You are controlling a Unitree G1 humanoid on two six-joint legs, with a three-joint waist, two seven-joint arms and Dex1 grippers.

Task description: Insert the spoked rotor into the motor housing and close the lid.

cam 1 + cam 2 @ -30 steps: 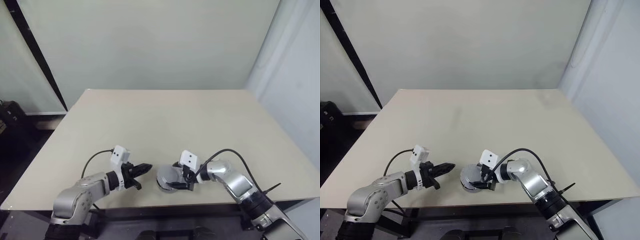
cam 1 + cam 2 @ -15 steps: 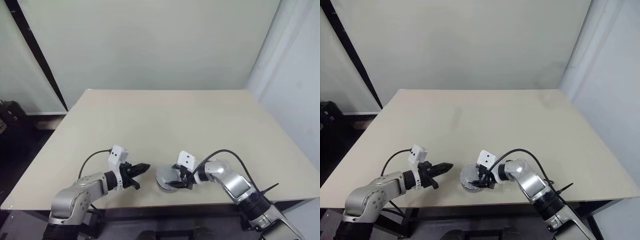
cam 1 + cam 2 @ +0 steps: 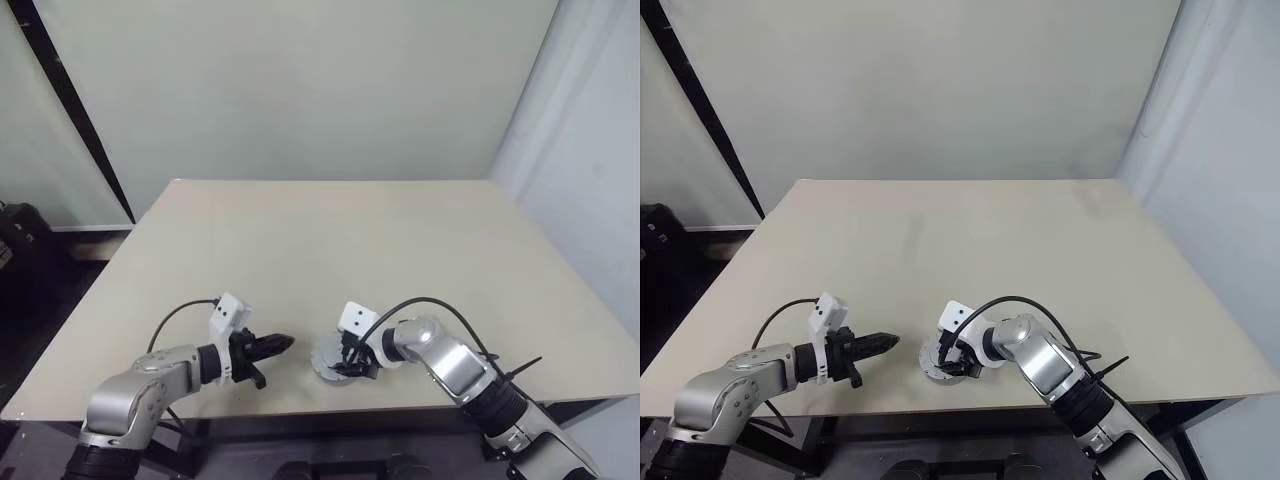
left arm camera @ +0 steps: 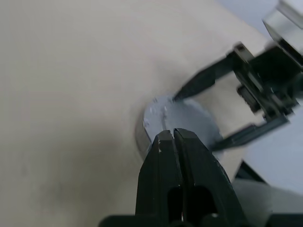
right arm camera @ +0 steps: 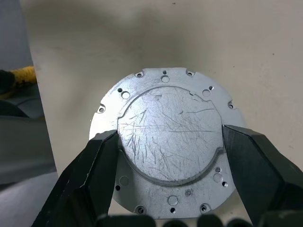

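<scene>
Motor housing lid (image 5: 169,142): scratched silver disc, flat on beige table (image 3: 330,240) near its front edge. Right gripper (image 5: 170,137): fingers (image 5: 102,161) spread, touching the disc's raised centre. Left gripper (image 3: 281,343): fingers together, just beside.

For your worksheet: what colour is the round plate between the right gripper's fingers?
Silver-grey, scratched metal plate; the right wrist view shows it best.

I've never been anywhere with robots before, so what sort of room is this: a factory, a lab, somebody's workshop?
Probably a lab or test room, not a factory: a plain beige table against bare pale walls, and one round grey metal part between the right gripper's fingers.
</scene>
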